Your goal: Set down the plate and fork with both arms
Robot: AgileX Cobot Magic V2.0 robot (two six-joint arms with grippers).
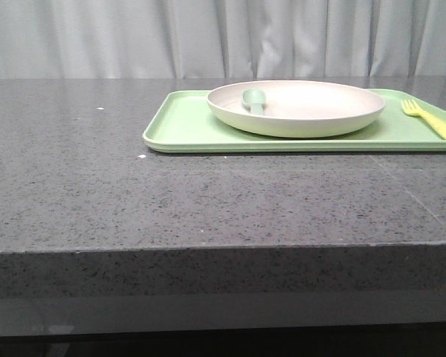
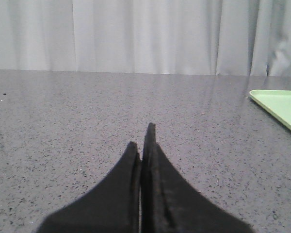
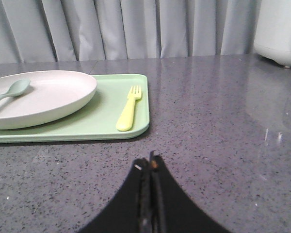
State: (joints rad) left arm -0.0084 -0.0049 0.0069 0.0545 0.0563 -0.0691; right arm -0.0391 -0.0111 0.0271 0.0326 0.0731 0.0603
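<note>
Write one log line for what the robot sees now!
plate: on tray | spoon: in plate | fork: on tray | both jaws shut, empty

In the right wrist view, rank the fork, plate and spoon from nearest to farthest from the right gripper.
1. The fork, on the tray's near end, closest to the right gripper.
2. The plate, beyond the fork on the tray.
3. The spoon, in the plate's far side.
</note>
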